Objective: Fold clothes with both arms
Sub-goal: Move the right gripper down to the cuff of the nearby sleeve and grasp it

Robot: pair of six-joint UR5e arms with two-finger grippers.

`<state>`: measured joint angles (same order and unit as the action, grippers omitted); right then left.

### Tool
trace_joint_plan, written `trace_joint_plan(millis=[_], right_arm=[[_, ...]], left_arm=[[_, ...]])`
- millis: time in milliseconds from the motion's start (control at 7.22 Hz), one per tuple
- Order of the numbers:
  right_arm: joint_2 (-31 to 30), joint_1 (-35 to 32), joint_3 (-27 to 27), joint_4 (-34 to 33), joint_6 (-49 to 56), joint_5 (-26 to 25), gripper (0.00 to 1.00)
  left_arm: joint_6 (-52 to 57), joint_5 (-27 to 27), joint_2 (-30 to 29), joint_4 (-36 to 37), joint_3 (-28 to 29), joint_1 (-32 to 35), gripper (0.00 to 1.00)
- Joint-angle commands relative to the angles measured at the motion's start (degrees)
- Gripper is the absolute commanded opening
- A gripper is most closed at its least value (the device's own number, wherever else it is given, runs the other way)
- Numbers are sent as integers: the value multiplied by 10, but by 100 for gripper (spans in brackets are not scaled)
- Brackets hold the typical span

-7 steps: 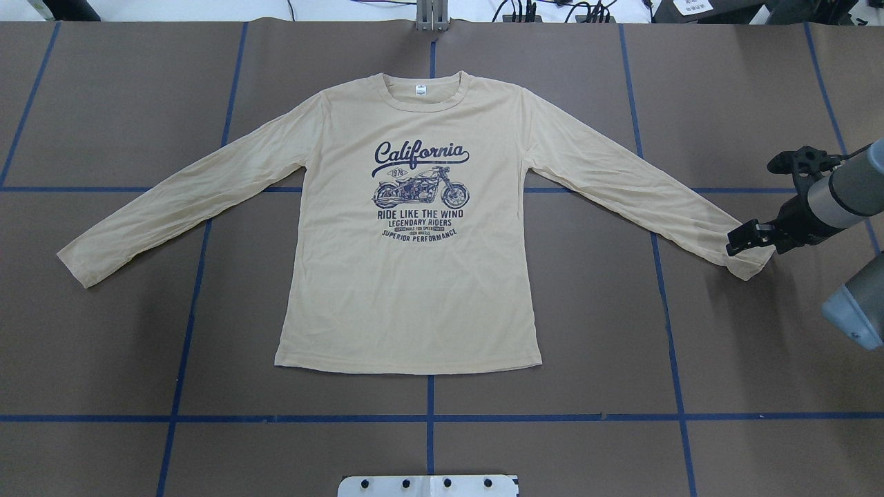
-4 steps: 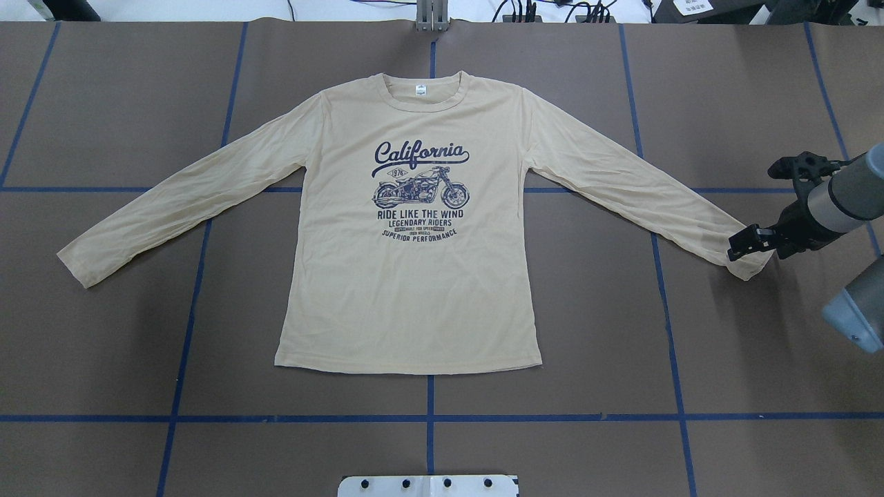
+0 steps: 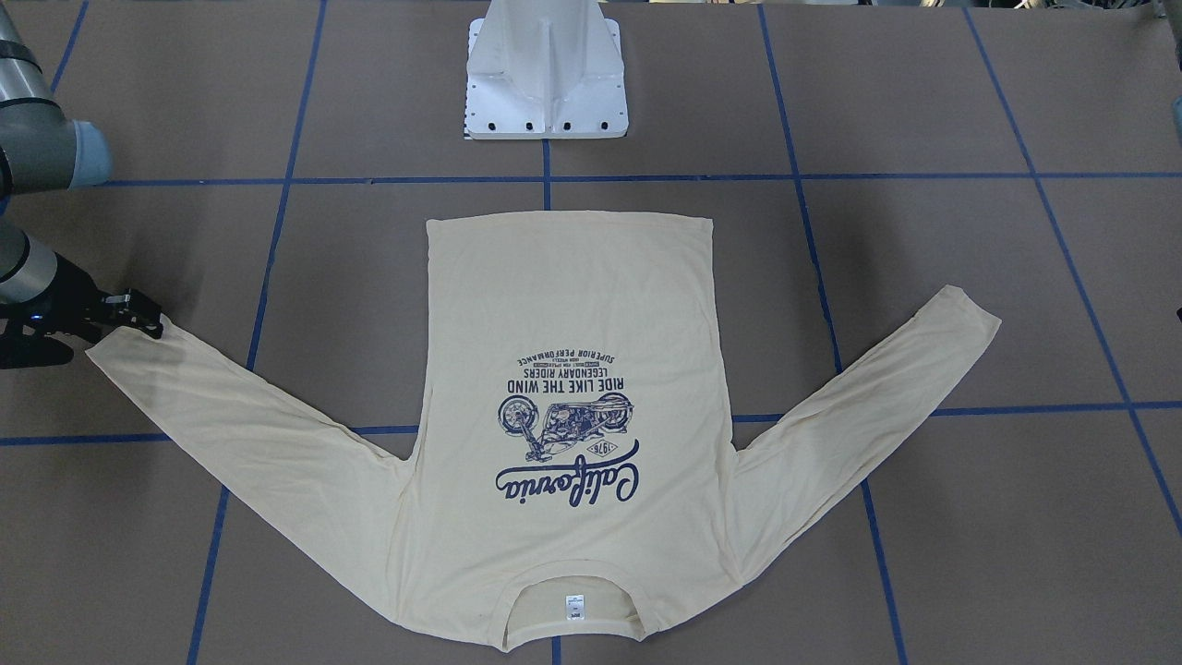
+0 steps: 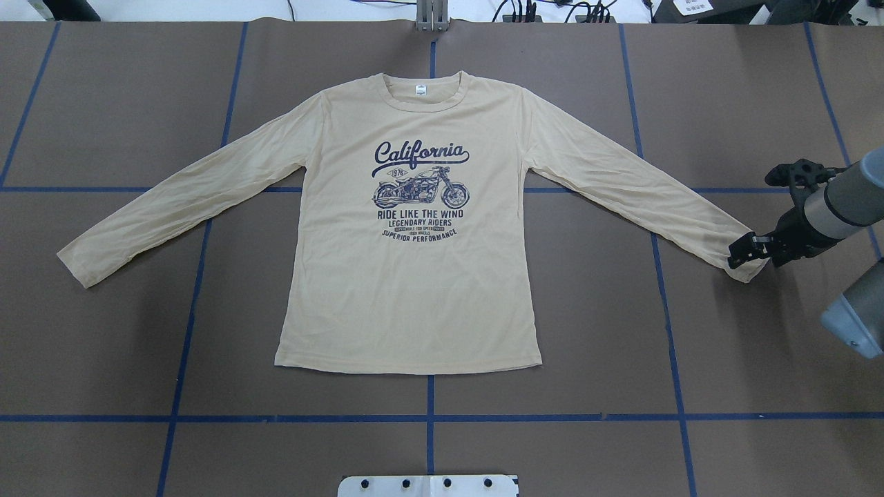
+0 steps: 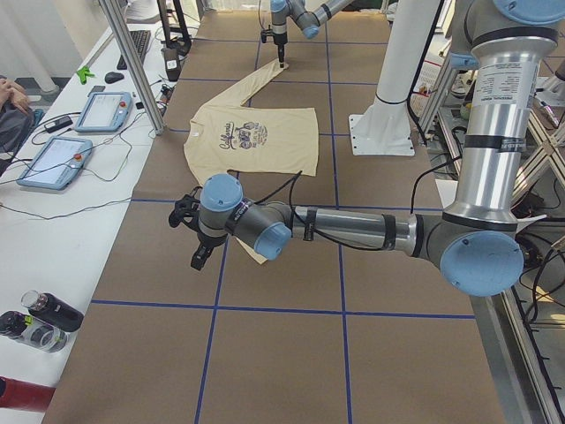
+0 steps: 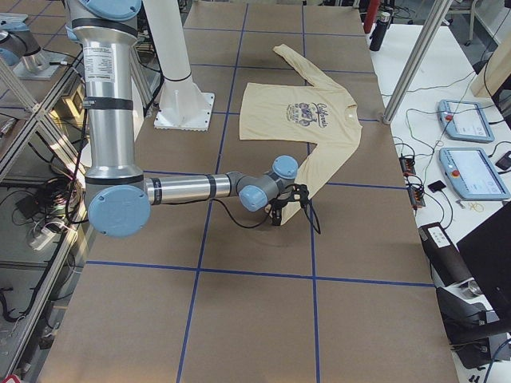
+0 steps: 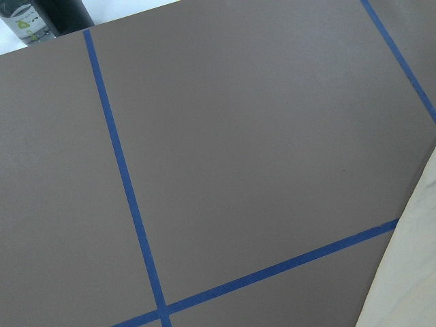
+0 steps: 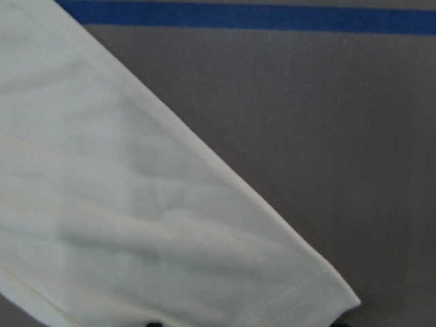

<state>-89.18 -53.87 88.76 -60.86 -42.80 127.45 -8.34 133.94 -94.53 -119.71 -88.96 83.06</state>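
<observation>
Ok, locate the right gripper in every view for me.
Front-facing: right gripper at the left edge, at the sleeve cuff.
Overhead: gripper at the right, mid-height.
Exterior left: gripper far off, top centre.
Exterior right: gripper near, centre.
Left wrist: not in it.
Right wrist: at most dark slivers at the bottom edge.
Shared landmark: that cuff.

**Around the work: desk, base, side bench**

Brown desk (image 4: 138, 345), marked into large squares by blue tape lines (image 4: 429, 418). White pedestal base (image 3: 547, 74) at the robot's side, in line with the middle tape line. On a white side bench (image 5: 35, 230): two tablet-like control pads (image 5: 53, 161) with cables, and two bottles (image 5: 55, 311) standing at the near end. Aluminium post (image 5: 132, 62) upright beside the pads.
</observation>
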Motion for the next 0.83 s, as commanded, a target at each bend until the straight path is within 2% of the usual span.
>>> trace_joint_plan(millis=[0, 139, 277, 693], right_arm=[[-1, 1, -1, -2, 0, 1, 49], [1, 1, 4, -2, 0, 6, 22], [4, 0, 6, -2, 0, 19, 2], [6, -3, 18, -2, -1, 21, 0]], left_arm=[[-1, 0, -1, 1, -1, 0, 100], [-1, 0, -2, 1, -1, 0, 100], [-1, 0, -2, 1, -1, 0, 100], [-1, 1, -2, 1, -2, 0, 100]])
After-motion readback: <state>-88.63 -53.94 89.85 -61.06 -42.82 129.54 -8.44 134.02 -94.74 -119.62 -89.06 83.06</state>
